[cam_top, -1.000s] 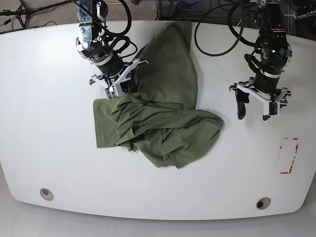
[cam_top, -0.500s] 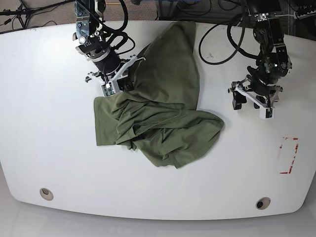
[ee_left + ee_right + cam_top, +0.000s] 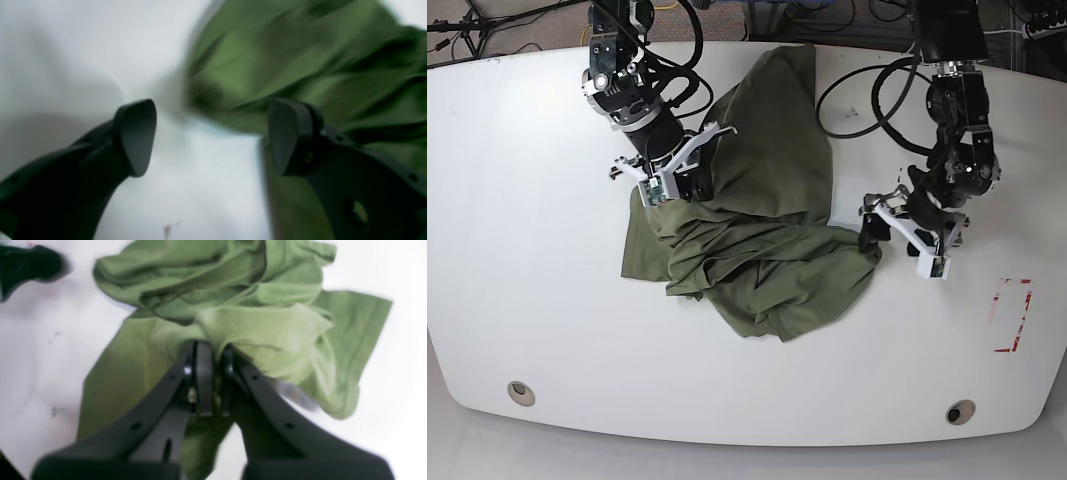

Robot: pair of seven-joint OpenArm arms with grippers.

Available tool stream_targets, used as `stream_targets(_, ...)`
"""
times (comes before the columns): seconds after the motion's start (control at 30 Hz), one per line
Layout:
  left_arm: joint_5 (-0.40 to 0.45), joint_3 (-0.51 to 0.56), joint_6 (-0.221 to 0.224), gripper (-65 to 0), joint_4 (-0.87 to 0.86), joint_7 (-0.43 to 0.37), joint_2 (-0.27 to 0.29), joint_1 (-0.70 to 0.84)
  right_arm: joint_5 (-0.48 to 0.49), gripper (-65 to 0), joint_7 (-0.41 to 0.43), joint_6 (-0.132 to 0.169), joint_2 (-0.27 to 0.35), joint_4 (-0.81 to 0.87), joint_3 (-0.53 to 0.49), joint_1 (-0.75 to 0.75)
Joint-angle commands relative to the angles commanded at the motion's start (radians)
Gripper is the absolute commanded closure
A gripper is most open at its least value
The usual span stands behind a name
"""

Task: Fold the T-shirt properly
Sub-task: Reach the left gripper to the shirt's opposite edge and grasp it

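Spreading wide, the left gripper [image 3: 211, 136] shows its 2 dark fingers [image 3: 135, 136] parted with nothing between them in the left wrist view; the T-shirt [image 3: 300, 63] lies just beyond and beside the right finger, over the white table [image 3: 66, 50].

From the right wrist, the right gripper [image 3: 211, 355] is pinched onto a fold of the T-shirt [image 3: 260, 326], cloth bunched ahead of and below its tips.

From the base view, the left gripper [image 3: 904, 240] has come from well clear to the T-shirt's [image 3: 767, 240] edge, and the right gripper [image 3: 677, 185] has stayed about where it was.
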Motion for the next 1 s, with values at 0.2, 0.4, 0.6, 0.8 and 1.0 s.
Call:
stream_targets(0.2,0.054,0.009,0.039,-47.8,-0.012,-0.051,0.005,-0.014,-0.001,-0.8,-0.006,-0.001,0.008,0.012,0.001,-0.01)
stream_targets(0.4,0.1,0.005,0.064,-46.6,-0.08,-0.122,0.011,-0.035,0.006,-0.3,-0.005,-0.005,0.033,0.013,0.009,-0.015)
stream_targets(0.6,0.104,0.002,0.063,-46.7,-0.11,-0.129,0.011,-0.042,0.006,-0.3,-0.006,-0.005,0.038,0.011,0.008,-0.016)
stream_targets(0.8,0.077,0.004,0.061,-46.4,-0.156,-0.105,0.018,-0.036,0.008,0.0,-0.002,-0.008,0.031,0.001,0.009,-0.019)
stream_targets(1.0,0.07,-0.003,0.048,-45.7,-0.188,-0.088,0.019,-0.033,0.012,0.0,-0.001,-0.006,0.032,-0.007,0.005,-0.019)
